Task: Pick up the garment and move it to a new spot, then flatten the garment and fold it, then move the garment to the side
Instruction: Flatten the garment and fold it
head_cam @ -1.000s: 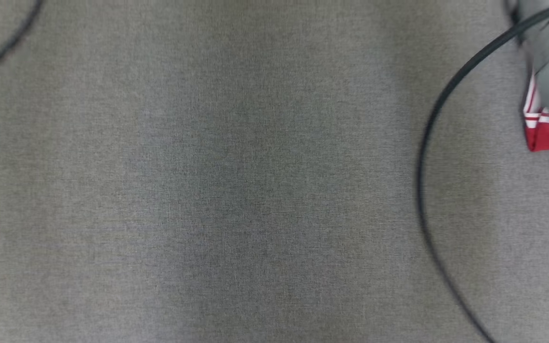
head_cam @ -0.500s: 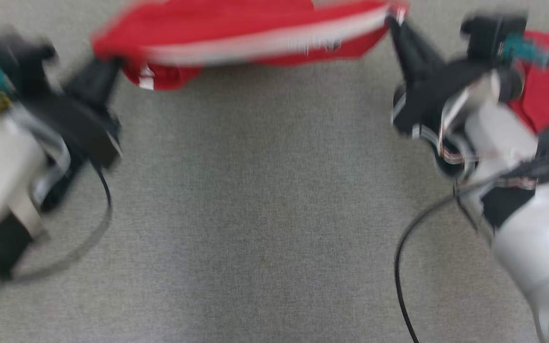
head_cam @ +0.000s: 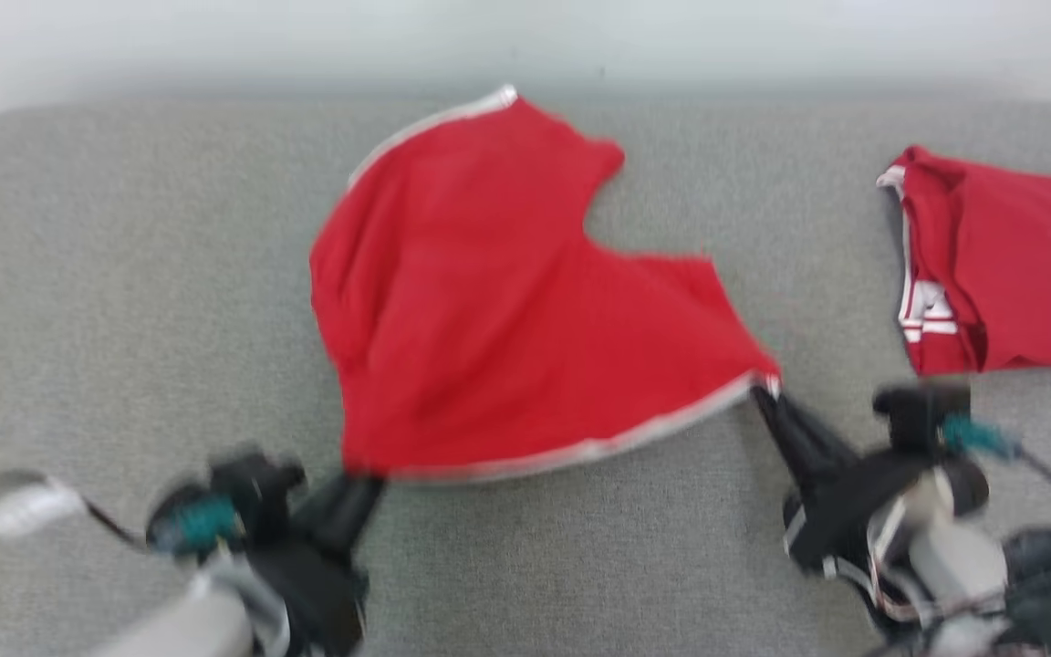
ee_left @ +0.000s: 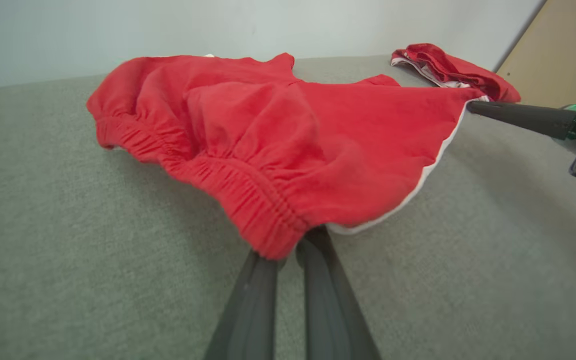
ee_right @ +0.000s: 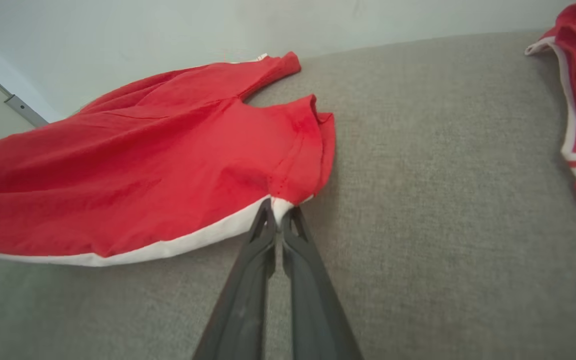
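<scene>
Red shorts (head_cam: 489, 301) lie mid grey fabric surface (head_cam: 124, 274), with left gripper (head_cam: 363, 481) and right gripper (head_cam: 765, 394) both clamped tight on the near edge's corners. Bare room to the left; second red garment (head_cam: 1009, 265) far right, pale wall (head_cam: 525, 36) behind.

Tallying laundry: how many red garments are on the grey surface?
2. The spread garment lies in the middle, held by the left gripper and right gripper; the folded garment lies at the right, partly cut off.
</scene>
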